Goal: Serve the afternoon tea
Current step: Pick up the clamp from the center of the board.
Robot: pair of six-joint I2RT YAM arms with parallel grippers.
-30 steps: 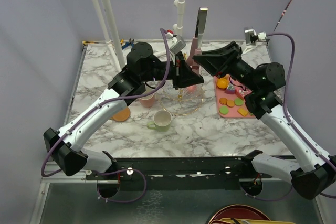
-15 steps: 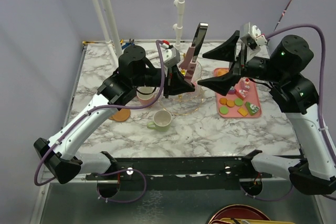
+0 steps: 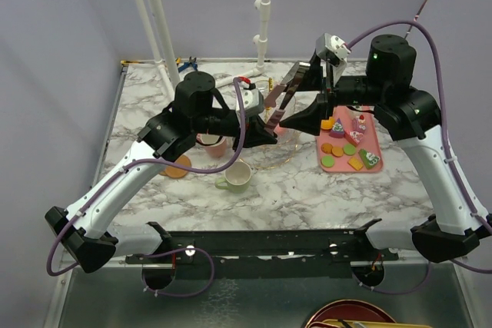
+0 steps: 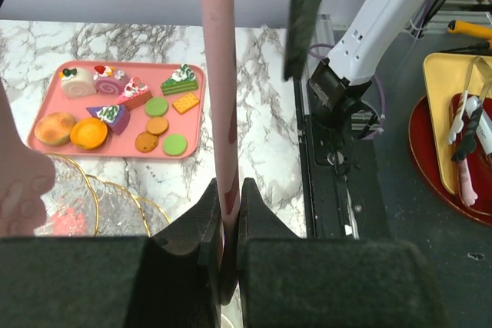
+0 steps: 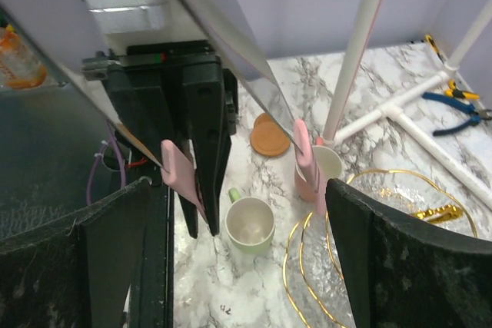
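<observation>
The left arm (image 3: 131, 174) reaches from the near-left corner toward mid-desk, its pincer (image 4: 228, 213) clamped on a long pink utensil (image 4: 217, 74) that slants up and away. Below it lie 2 brown coasters (image 3: 177, 167), the pink mug (image 3: 214, 144), the pale-green mug (image 3: 237, 176) and the gold-rimmed glass stand (image 5: 361, 255) on the marble desk (image 3: 307, 190). The right arm (image 3: 430, 159) arches high and bends left, its pincer (image 5: 238, 190) spread wide beside the utensil's upper end. Cakes (image 3: 342, 147) sit on the pink tray (image 3: 319, 160), far right.
</observation>
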